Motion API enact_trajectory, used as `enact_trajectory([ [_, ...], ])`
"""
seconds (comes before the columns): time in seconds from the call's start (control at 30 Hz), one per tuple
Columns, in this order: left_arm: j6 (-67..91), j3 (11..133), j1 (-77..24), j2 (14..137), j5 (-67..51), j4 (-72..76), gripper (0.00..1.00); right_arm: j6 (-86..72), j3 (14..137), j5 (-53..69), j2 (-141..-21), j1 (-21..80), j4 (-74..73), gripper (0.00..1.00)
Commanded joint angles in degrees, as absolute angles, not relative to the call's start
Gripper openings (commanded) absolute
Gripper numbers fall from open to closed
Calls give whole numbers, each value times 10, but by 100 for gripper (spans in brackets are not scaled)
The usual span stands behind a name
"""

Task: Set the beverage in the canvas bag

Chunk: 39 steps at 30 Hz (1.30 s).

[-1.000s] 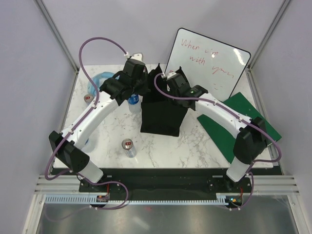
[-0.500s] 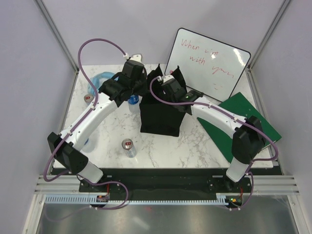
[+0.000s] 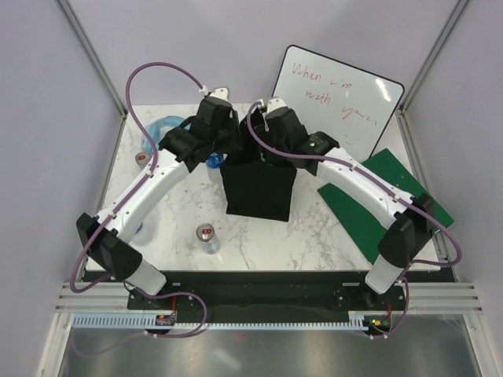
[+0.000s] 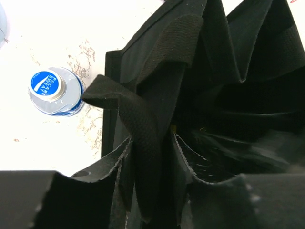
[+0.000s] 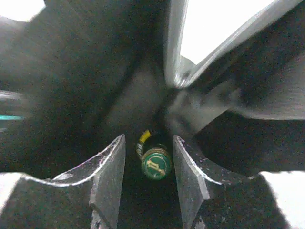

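The canvas bag (image 3: 259, 188) stands upright mid-table, black and boxy. Inside it, straight below my right gripper (image 5: 149, 138), is the beverage (image 5: 156, 163), a bottle with a green cap and a yellow label. The right jaws are open, with a gap on each side of the cap, and they touch nothing. In the top view the right gripper (image 3: 269, 148) hovers over the bag's mouth. My left gripper (image 4: 152, 138) is at the bag's left rim. Its jaws are open, and one black loop handle (image 4: 143, 119) hangs loose between them.
A Pocari Sweat bottle (image 4: 55, 90) stands just left of the bag (image 3: 214, 161). A silver can (image 3: 207, 237) stands near the front and another can (image 3: 142, 158) at far left. A whiteboard (image 3: 338, 98) leans at the back. A green board (image 3: 352, 213) lies at right.
The left jaws were shut on the bag handle and have now parted. The right jaws have spread wider and the right gripper has shifted back over the bag's mouth.
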State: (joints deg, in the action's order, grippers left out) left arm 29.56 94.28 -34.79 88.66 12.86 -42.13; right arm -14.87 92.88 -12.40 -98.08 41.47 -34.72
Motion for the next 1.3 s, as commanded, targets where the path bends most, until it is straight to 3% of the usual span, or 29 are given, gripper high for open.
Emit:
enact_trajectory([
  [0.0,299,944,-346,861,122,-414,44,-150,997,-117,-919,417,-347,53],
  [0.23,294,948,-346,857,123,-418,50,-149,1039,-96,-875,417,-369,55],
  [0.5,287,971,-338,844,112,-437,63,-161,1029,-35,-820,445,-368,57],
  [0.57,284,977,-328,841,112,-448,71,-170,1025,-27,-808,467,-367,58],
  [0.73,279,985,-289,819,101,-471,78,-189,1011,-42,-806,542,-367,64],
  [0.9,263,974,-206,770,77,-493,99,-198,985,-83,-830,621,-359,67],
  [1.07,240,961,-124,727,45,-511,100,-201,983,-113,-883,693,-346,68],
  [1.27,245,927,-64,702,-80,-516,100,-212,997,-107,-975,727,-338,70],
])
